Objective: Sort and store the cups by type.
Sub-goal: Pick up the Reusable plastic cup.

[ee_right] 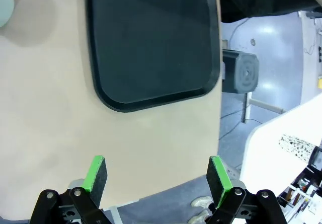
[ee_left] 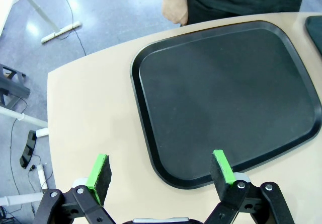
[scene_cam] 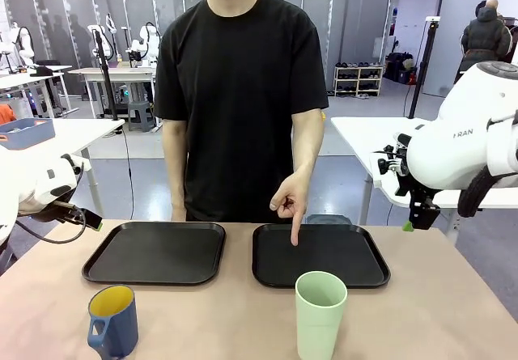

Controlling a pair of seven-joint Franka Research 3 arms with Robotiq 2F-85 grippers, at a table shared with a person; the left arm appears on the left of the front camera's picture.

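Mint-green tumbler by table near edge: tall, easily toppled by glancing approach. Left gripper, right gripper spread wide, empty.

One blue mug at the lower left and one pale green tumbler at the lower centre made two cups. Two black trays lay on one table: the left tray and the right tray. One person stood at the top centre.
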